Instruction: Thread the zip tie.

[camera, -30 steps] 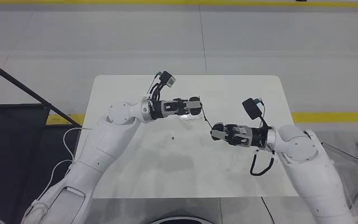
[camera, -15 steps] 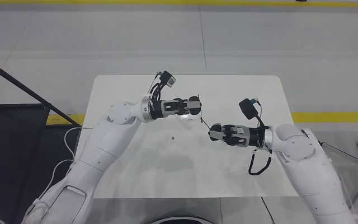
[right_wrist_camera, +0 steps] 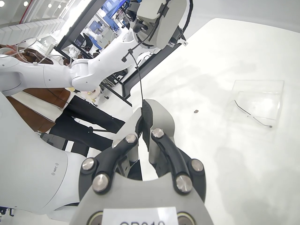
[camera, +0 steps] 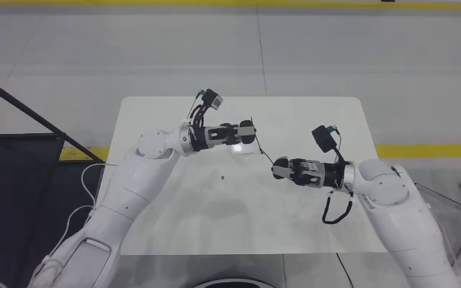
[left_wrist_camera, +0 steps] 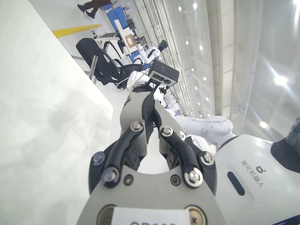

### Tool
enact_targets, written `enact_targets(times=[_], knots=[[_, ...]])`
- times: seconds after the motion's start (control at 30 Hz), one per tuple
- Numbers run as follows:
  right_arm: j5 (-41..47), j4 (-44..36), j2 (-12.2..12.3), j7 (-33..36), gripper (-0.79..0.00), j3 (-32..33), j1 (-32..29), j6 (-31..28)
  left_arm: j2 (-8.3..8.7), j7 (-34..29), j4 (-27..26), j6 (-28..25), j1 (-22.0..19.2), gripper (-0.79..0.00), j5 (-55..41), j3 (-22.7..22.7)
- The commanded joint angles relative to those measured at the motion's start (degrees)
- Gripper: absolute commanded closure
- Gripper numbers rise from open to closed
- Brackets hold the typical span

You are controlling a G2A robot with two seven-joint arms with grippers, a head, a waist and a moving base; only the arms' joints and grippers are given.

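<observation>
While both arms meet over the middle of the white table [camera: 302, 216], the zip tie [camera: 263, 155] runs btwn them as a thin black line, held clear of the tabletop. The left gripper [camera: 251, 137] sits toward the table's far side. Its fingers [left_wrist_camera: 130, 112] are pressed flush together in its wrist view, w/ one end of the tie pinched btwn the pads. The right gripper [camera: 276, 170] is a bit nearer the robot, near the left one, the two tips pointing at ea. other. It's also clamped tight on the tie. In the right wrist view the tie rises from those closed pads toward the left gripper. A small black block sits on the tie partway along. Can't tell whether the tail passes through it.

A clear plastic bag [right_wrist_camera: 257, 87] lies flat on the table near the left gripper, w/ a second tie [right_wrist_camera: 252, 116] inside it. A small dark speck [right_wrist_camera: 195, 111] sits on the tabletop, apart from the bag & nearer the robot.
</observation>
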Motion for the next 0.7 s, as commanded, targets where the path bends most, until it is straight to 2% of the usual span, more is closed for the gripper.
enact_targets(times=[0.0, 0.67], knots=[[0.13, -0.11, 0.14, -0.04, 0.000, 0.29, -0.25, -0.11, 0.07, 0.27, 0.02, -0.10, 0.16, 0.000, 0.32, -0.34], [0.29, -0.91, 1.04, -0.68, 0.000, 1.03, -1.28, -0.51, 0.81, 1.14, -1.76, -0.22, 2.14, 0.000, 1.42, -3.50]])
